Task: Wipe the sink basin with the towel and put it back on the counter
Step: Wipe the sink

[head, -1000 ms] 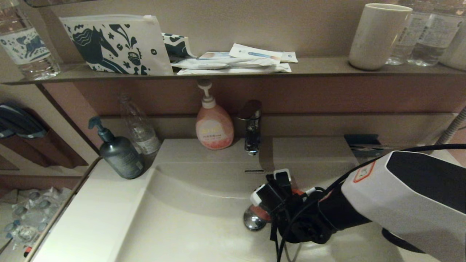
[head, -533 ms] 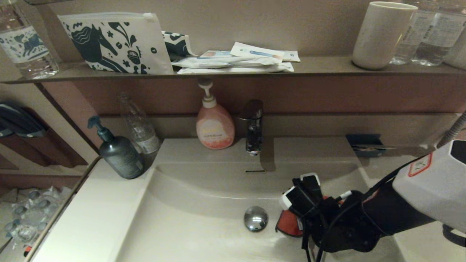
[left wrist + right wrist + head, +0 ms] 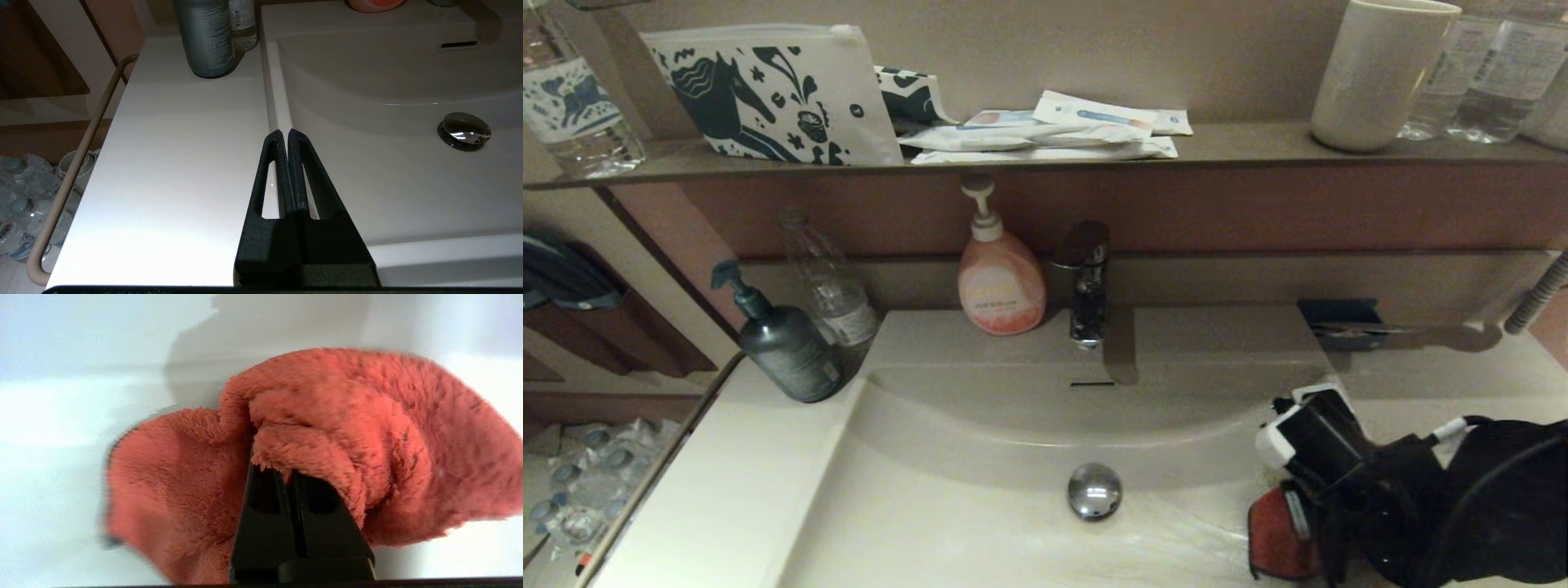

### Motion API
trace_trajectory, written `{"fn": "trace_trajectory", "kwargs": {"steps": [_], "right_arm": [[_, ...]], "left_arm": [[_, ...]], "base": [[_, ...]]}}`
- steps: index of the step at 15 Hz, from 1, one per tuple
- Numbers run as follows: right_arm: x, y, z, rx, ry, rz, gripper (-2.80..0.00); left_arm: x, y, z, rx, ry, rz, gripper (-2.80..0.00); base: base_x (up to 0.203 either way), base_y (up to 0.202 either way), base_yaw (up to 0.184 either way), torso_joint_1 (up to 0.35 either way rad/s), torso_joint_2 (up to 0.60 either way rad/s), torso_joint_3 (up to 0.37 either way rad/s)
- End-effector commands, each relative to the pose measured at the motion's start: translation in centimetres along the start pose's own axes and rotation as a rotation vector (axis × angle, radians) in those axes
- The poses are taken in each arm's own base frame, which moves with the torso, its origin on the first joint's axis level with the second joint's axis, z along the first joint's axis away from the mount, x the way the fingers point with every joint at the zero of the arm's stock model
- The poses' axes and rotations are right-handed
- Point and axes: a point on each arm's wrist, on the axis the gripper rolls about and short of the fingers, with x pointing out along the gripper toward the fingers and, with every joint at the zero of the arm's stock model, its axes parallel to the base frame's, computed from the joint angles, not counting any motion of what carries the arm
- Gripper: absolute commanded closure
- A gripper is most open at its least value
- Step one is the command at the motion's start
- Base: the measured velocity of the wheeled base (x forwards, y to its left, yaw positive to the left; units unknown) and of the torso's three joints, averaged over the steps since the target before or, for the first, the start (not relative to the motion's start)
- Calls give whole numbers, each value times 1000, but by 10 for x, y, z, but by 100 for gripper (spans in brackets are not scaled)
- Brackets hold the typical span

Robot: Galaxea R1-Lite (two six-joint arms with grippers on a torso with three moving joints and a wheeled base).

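The orange-red towel (image 3: 1278,535) hangs bunched above the off-white sink basin (image 3: 980,523), at its right side, right of the chrome drain plug (image 3: 1094,492). My right gripper (image 3: 1298,531) is shut on the towel (image 3: 367,428), whose pile covers the fingertips in the right wrist view. A faint wet streak runs from the drain toward the towel. My left gripper (image 3: 284,132) hangs shut and empty over the seam between the counter (image 3: 184,155) and the basin's left rim. It is out of the head view.
A grey pump bottle (image 3: 784,343) and a clear bottle (image 3: 829,282) stand on the left counter. A pink soap dispenser (image 3: 999,273) and the faucet (image 3: 1086,282) sit behind the basin. The brown shelf (image 3: 1258,147) above holds pouches, a cup and bottles.
My right gripper has dragged the towel from the drain plug across the basin floor to the right side and lifted it, uncovering the plug. The arm has drawn back toward the right edge.
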Motion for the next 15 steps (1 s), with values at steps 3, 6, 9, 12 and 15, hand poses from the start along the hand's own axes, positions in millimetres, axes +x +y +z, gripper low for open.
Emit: {"fn": "trace_trajectory", "kwargs": {"steps": [3,6,9,12,15], "right_arm": [[-64,-66,0,111,-118,36,0],[-101,-121,-7,133,-169,6,0],[-119,-164,-6,150,-188,-116,0],[-120,-187,-3,217,-181,-193,0],[-107,-207,3,292,-175,-167,0]], "left_arm": [[0,0,0,0,0,0,0],[0,0,0,0,0,0,0],[0,0,0,0,0,0,0],[0,0,0,0,0,0,0],[0,0,0,0,0,0,0]], "base": [[0,0,0,0,0,0],[0,0,0,0,0,0],[0,0,0,0,0,0],[0,0,0,0,0,0],[0,0,0,0,0,0]]}}
